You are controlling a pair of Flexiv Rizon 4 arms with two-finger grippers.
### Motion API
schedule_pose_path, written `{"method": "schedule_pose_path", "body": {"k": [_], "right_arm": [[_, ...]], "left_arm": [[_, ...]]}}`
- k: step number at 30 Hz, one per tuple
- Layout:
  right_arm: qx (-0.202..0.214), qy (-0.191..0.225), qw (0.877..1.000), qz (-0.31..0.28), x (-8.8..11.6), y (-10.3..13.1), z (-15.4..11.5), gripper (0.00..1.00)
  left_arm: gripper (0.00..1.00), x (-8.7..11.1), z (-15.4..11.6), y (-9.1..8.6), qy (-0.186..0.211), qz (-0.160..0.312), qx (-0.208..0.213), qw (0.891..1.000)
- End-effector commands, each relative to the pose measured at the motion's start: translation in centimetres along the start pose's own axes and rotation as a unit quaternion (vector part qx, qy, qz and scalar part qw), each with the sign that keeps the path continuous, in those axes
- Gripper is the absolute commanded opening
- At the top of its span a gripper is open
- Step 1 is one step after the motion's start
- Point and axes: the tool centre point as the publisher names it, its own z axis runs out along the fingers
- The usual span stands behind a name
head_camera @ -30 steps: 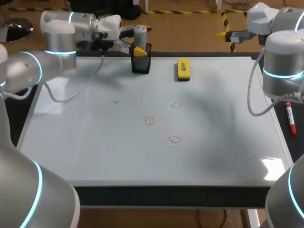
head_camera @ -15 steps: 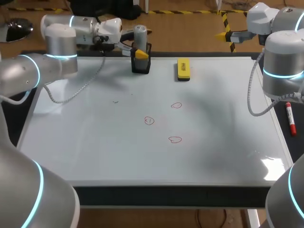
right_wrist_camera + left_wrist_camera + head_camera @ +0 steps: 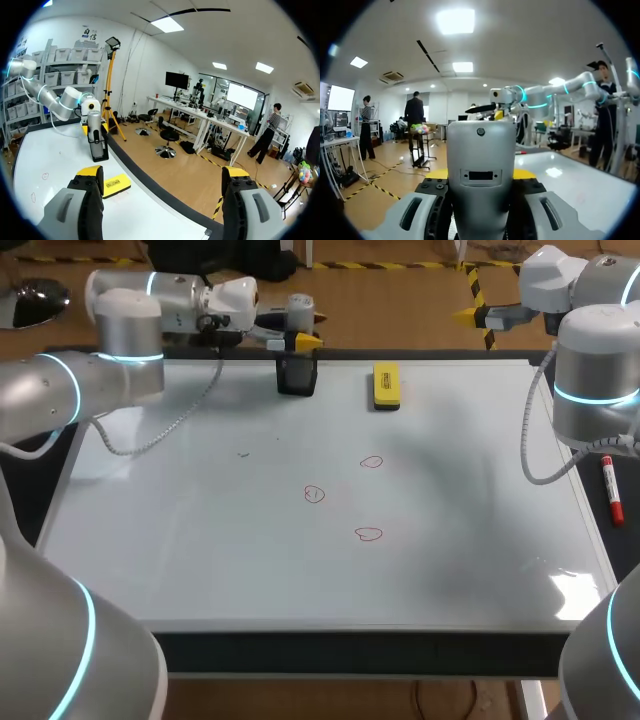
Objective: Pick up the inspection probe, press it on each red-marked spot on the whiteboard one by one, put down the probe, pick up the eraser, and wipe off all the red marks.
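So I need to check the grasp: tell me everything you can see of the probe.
The probe is a smooth grey, upright, rounded-top body, plastic or metal by its look, with a small dark dot and a slot on one face. Its lower end sits in a black holder at the whiteboard's far edge. The left gripper's fingers hold it from both sides.

One whiteboard point(image 3: 200, 540) carries three red marks point(image 3: 314, 494), one yellow eraser point(image 3: 386, 385) and one black holder point(image 3: 296, 377). One grey probe point(image 3: 298, 314); one red marker point(image 3: 608, 487) beside the board.
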Motion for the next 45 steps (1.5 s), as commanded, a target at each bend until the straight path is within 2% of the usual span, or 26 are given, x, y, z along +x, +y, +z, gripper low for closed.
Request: {"method": "schedule_pose_path", "body": {"k": [1,16,28,35,45], "right_arm": [[0.001,0.001,1.000,0.000,0.0,0.0,0.1,1.00],[0.001,0.001,1.000,0.000,0.0,0.0,0.1,1.00],[0.001,0.001,1.000,0.000,0.0,0.0,0.1,1.00],[0.001,0.001,1.000,0.000,0.0,0.0,0.1,1.00],[0.001,0.001,1.000,0.000,0.0,0.0,0.1,1.00]], "left_arm": [[0.00,0.5,0.0,-0.1,-0.005,0.000,-0.001,1.000],[0.00,1.3,-0.3,0.3,-0.039,-0.001,0.004,0.999],[0.00,1.2,-0.6,-0.7,-0.075,0.005,0.015,0.997],[0.00,0.7,-0.7,-2.0,-0.086,0.014,0.024,0.996],[0.00,0.1,-0.8,-5.3,-0.095,0.036,0.021,0.995]]}}
